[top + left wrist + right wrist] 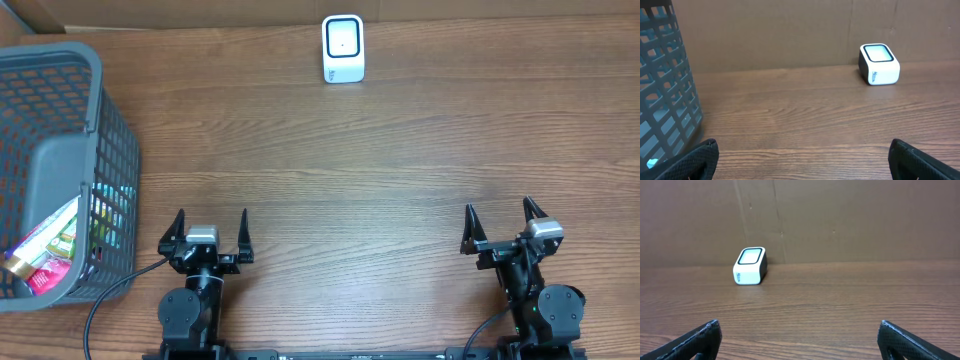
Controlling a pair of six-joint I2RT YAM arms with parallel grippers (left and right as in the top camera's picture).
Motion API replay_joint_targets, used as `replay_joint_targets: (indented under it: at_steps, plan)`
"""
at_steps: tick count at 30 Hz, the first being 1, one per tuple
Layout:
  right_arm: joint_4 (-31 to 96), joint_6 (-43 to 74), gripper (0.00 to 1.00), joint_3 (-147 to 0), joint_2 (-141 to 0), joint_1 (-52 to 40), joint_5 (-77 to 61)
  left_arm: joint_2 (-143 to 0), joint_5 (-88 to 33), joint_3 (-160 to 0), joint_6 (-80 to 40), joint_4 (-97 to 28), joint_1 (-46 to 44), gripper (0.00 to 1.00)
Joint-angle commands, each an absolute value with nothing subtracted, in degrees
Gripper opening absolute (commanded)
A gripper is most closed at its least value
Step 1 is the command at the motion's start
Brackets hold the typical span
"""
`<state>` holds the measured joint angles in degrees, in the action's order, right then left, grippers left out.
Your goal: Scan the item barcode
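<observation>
L gripper [212,228] and R gripper [498,215] are both seen w/ jaws spread wide, nothing held. The items, packets [45,258], are lying in the grey basket [70,60], just left of the L gripper and well apart from the R one. The scanner [343,48] is set far ahead, roughly between both. Packets are judged light, soft, crinkly, prob. slippery. A pinch at a sealed edge is advised, printed face left uncovered. No barcode can be made out.
</observation>
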<state>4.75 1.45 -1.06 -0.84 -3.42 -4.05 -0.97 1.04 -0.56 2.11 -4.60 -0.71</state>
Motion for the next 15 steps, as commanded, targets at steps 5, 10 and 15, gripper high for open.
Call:
replay_joint_targets:
  at_steps: [5, 10, 15]
  plan:
    - [4.49, 1.45, 1.0, -0.47, -0.23, -3.68, -3.49, -0.62, 0.38, -0.27, 3.25, -4.45, -0.38, 1.0]
    - [4.51, 1.52, 1.0, -0.47, -0.23, -3.68, -3.57, -0.62, 0.38, -0.27, 3.25, -4.43, -0.38, 1.0]
    - [3.4, 3.2, 1.0, -0.47, -0.23, -3.68, -4.12, -0.62, -0.38, -0.27, 2.79, -4.47, -0.4, 1.0]
